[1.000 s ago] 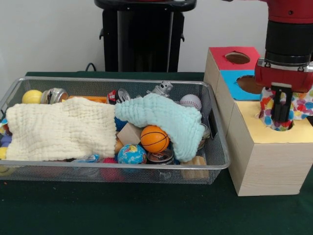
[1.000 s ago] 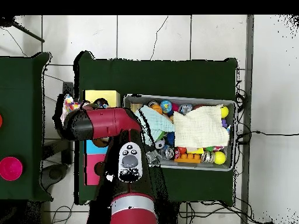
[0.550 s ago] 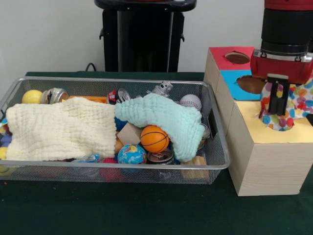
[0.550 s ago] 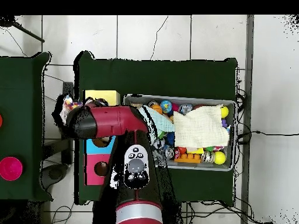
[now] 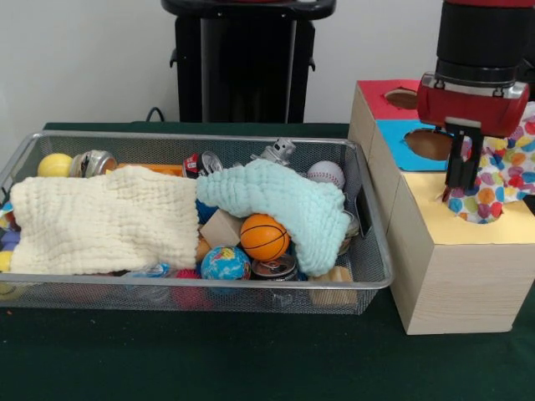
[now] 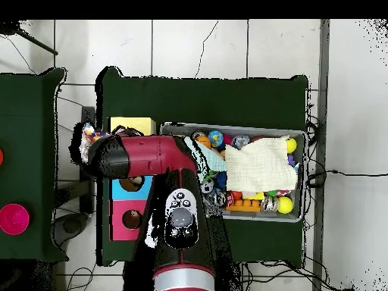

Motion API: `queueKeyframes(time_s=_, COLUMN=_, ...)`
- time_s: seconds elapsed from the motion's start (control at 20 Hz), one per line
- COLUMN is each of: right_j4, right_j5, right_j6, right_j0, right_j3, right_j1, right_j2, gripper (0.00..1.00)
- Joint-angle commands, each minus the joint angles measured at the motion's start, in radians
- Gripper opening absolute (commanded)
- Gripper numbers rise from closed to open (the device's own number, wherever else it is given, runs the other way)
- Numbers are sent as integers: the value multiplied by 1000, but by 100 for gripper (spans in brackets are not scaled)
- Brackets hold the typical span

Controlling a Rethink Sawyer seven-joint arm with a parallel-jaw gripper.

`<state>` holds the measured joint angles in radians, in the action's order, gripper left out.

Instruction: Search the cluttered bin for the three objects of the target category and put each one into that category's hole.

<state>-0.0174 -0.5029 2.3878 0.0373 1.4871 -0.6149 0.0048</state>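
Jaws (image 5: 462, 174) hang over the yellow top of the wooden box (image 5: 456, 267), gripping a spotted cloth (image 5: 493, 180) whose lower end sits at the hole there. Beside it, the wire basket (image 5: 372, 251) holds balls, cans and two towels.

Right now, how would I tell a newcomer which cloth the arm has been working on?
Start at the wooden box right of the wire bin, with red, blue and yellow top panels. On the yellow panel, under the gripper, a cloth lies bunched over the hole. It alone has bright multicoloured dots on white; the bin's two cloths are plain cream and plain mint.
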Motion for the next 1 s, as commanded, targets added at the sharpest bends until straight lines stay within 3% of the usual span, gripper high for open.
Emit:
queueKeyframes(time_s=0.05, right_j4=-63, right_j5=-11, right_j6=44, right_j0=3, right_j3=15, right_j1=192, right_j2=-10, gripper=0)
queueKeyframes(time_s=0.7, right_j4=-24, right_j5=-16, right_j6=53, right_j0=8, right_j3=-16, right_j1=250, right_j2=20, gripper=0)
queueKeyframes(time_s=1.0, right_j4=29, right_j5=-141, right_j6=134, right_j0=75, right_j3=-68, right_j1=221, right_j2=-13, gripper=0)
